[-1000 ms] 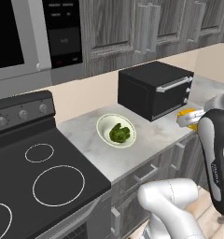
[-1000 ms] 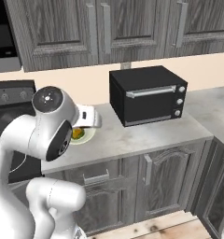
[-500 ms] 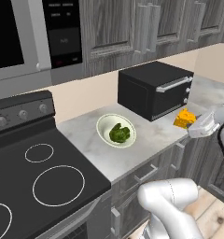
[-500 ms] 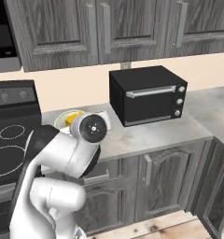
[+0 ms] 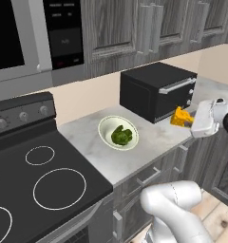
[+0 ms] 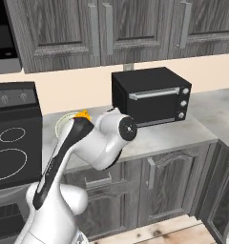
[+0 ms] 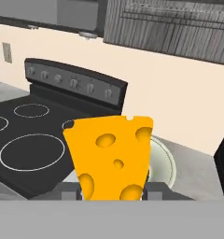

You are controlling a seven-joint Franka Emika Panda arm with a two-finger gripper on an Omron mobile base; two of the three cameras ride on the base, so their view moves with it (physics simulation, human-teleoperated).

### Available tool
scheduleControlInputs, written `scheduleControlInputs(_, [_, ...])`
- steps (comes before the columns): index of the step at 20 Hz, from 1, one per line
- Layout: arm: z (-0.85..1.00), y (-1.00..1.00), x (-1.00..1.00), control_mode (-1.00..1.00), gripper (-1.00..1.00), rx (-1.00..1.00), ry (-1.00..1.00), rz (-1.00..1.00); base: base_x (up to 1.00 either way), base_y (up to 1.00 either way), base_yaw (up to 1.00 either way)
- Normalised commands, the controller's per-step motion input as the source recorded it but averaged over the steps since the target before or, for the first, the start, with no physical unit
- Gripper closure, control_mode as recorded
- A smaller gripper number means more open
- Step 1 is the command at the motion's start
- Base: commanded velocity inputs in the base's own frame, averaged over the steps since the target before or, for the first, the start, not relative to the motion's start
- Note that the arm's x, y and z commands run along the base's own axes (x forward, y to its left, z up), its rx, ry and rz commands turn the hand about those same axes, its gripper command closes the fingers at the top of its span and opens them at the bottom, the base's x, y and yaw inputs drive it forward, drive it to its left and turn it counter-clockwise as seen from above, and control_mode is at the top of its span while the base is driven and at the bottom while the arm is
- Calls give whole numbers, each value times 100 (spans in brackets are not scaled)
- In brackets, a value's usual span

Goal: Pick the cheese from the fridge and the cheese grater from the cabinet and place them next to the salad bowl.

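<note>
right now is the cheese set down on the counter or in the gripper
In the gripper: the cheese is clamped at its tip, held above the counter.

**Open counter around the bowl, toaster oven close on one side**

A marble counter (image 5: 149, 142) holds a salad bowl (image 5: 118, 133) with bare surface in front of it and along the counter's front edge. A black toaster oven (image 5: 156, 90) stands just beside the bowl, blocking that side. A black stove (image 5: 35, 175) borders the other side. Dark cabinets (image 6: 102, 28) hang above, leaving open air over the bowl.
</note>
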Motion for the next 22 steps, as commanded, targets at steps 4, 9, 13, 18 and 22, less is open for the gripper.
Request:
scheduleControlInputs(4, [-6,-2,70,-100,100,-5,12,0,0,0,0])
scheduleControlInputs(9, [-11,-1,68,-100,100,-3,13,0,0,0,0])
scheduleControlInputs(13, [-21,-1,58,-100,100,-6,6,0,0,0,0])
scheduleControlInputs(18, [-36,-18,33,-100,100,-3,0,0,0,0,0])
scheduleControlInputs(22, [-52,-12,19,-100,100,-3,0,0,0,0,0])
